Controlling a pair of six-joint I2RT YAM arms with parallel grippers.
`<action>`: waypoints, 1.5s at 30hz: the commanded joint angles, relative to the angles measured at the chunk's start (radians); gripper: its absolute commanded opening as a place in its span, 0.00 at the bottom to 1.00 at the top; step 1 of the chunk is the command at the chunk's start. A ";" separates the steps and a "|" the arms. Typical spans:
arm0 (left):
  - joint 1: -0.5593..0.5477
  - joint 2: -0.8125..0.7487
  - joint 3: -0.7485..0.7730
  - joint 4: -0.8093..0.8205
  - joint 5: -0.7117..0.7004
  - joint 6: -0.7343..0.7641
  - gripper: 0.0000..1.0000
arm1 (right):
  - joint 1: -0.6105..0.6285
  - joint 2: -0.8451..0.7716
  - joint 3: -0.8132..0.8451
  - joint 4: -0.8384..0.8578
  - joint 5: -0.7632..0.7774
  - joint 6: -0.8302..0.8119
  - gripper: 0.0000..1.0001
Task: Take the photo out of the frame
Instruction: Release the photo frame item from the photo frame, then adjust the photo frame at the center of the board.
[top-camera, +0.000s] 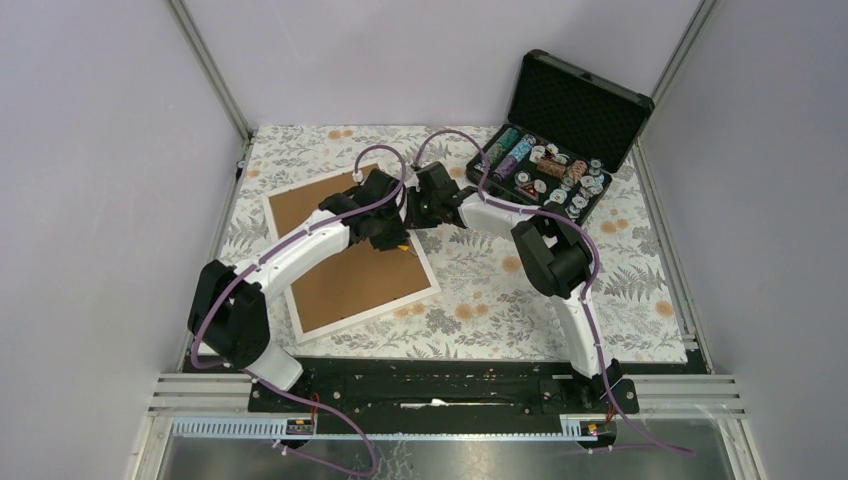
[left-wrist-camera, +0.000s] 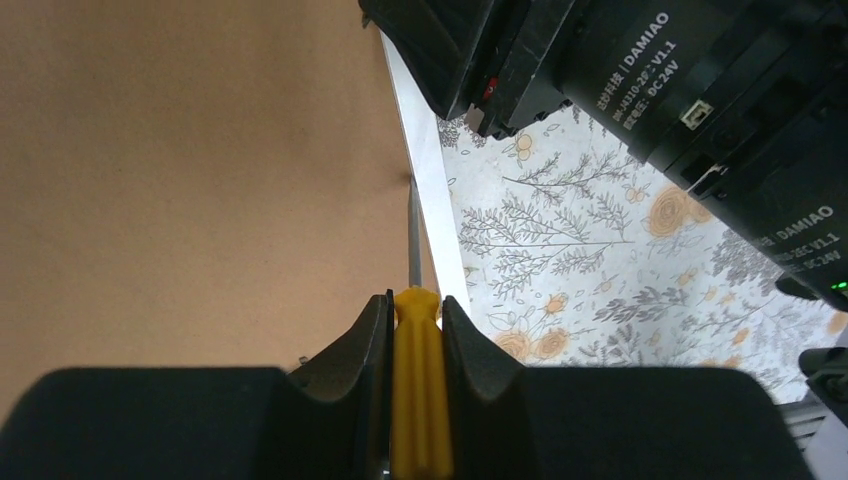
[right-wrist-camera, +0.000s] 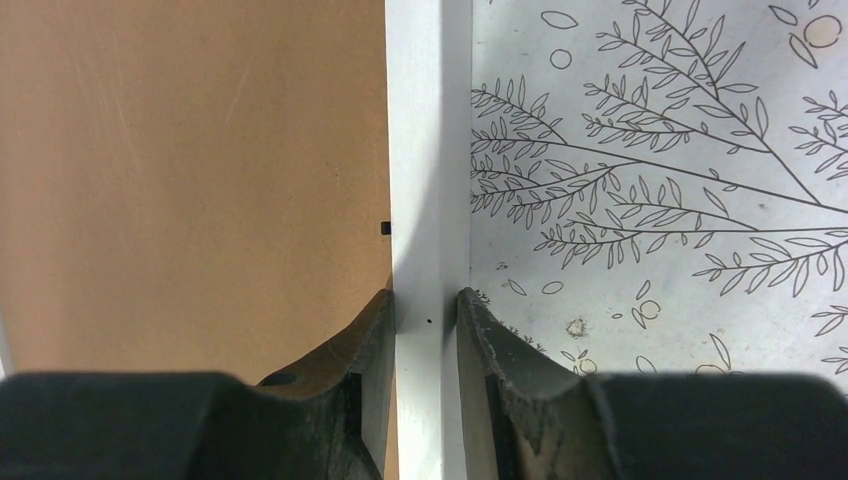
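Frame (right-wrist-camera: 430, 150) border between right jaws

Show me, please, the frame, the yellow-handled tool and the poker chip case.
frame (right-wrist-camera: 428, 150), right wrist view, on its white border.
yellow-handled tool (left-wrist-camera: 418, 400), left wrist view, on its handle.
poker chip case (top-camera: 578, 105), top view, on its open lid.

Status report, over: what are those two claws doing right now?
Left gripper shut on yellow screwdriver, tip at backing board edge. Right gripper clamps frame, white border. Frame face down, photo hidden.
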 joint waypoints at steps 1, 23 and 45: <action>0.005 -0.041 0.063 0.132 0.112 0.123 0.00 | 0.058 0.049 -0.038 -0.161 -0.010 -0.075 0.21; 0.569 -0.249 -0.023 0.035 0.636 0.662 0.00 | 0.031 -0.371 -0.390 -0.133 -0.120 -0.271 0.81; 0.686 -0.260 -0.069 0.008 0.818 0.728 0.00 | -0.008 -0.136 -0.138 -0.302 -0.087 -0.759 0.03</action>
